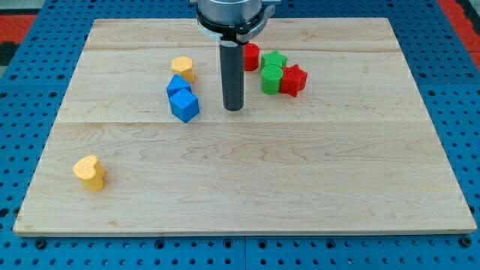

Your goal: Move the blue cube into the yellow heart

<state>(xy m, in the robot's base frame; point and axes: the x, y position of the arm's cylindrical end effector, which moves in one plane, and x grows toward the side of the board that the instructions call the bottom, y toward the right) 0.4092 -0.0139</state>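
Observation:
A blue cube sits left of the board's centre, touching a second blue block just above it. The yellow heart lies far off at the lower left of the board. My tip rests on the board just right of the blue cube, with a small gap between them. The rod rises straight up to the arm's mount at the view's top.
A yellow block sits above the blue blocks. Right of the rod are a red block, a green star-like block, a green cylinder and a red star. The wooden board lies on a blue pegboard.

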